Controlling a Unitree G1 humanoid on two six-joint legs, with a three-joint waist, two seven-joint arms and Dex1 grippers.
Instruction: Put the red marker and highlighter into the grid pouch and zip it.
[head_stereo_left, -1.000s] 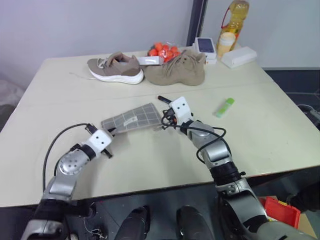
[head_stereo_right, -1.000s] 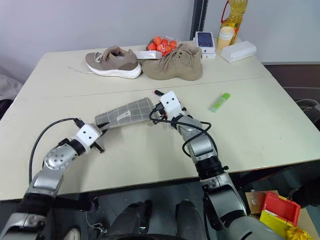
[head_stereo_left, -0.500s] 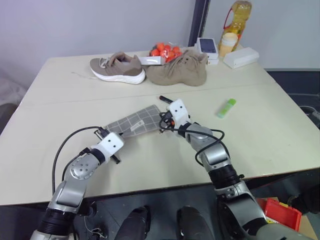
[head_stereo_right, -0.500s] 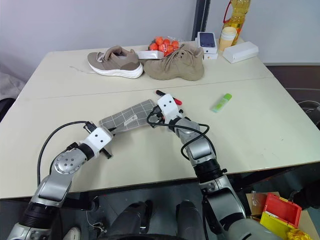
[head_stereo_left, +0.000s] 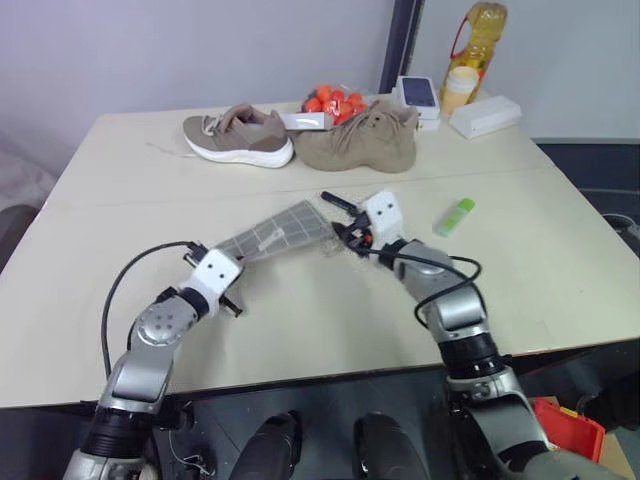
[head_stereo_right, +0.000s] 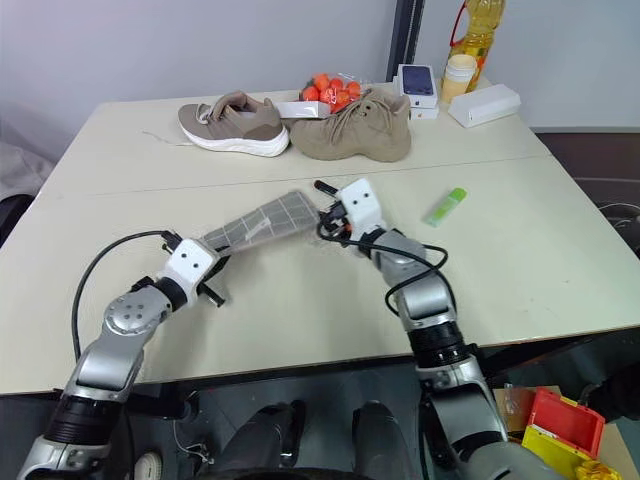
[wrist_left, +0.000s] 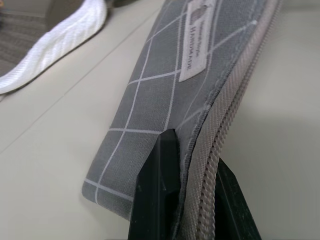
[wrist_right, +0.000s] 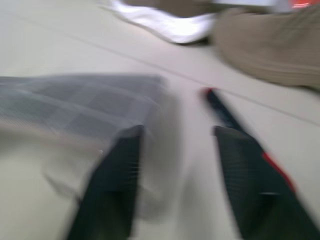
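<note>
The grid pouch (head_stereo_left: 280, 228) lies stretched across the middle of the table, grey with white grid lines, its white label and zipper close up in the left wrist view (wrist_left: 195, 55). My left gripper (wrist_left: 192, 150) is shut on the pouch's near end beside the zipper. My right gripper (wrist_right: 178, 132) stands open just off the pouch's other end (wrist_right: 75, 107), with nothing between its fingers. The red marker (head_stereo_left: 335, 201) lies on the table just beyond that gripper. The highlighter (head_stereo_left: 453, 216) lies alone further right.
Two tan shoes (head_stereo_left: 300, 140), a bag of orange fruit (head_stereo_left: 330, 101), a phone box (head_stereo_left: 418, 93), a white box (head_stereo_left: 483, 115) and an oil bottle (head_stereo_left: 470, 45) line the table's far side. A red bin (head_stereo_right: 548, 415) sits on the floor at the lower right.
My right gripper has opened, let go of the pouch's far end and drawn away to the right. My left gripper keeps its hold on the pouch.
</note>
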